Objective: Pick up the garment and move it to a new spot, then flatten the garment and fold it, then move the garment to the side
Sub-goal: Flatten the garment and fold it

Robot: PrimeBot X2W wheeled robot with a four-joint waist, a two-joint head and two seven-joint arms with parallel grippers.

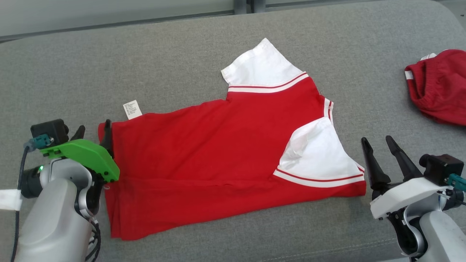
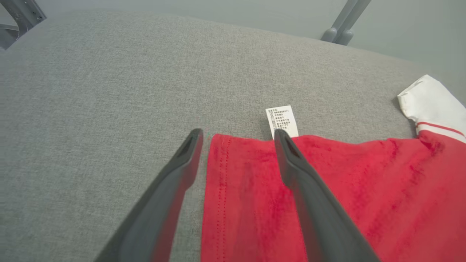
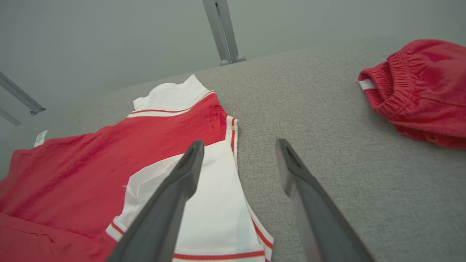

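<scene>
— Red garment [image 1: 218,153], head view?
— Spread mid-worktop [image 1: 182,54]. Left gripper [image 1: 94,130] at its hem [image 1: 114,214], right gripper [image 1: 376,141] beside the white sleeve [image 1: 320,153]; both wide apart, empty.
— Left wrist?
— Fingers [image 2: 174,182] straddle the hem corner.
— Right wrist?
— Spread too, one finger over the white sleeve.
</scene>
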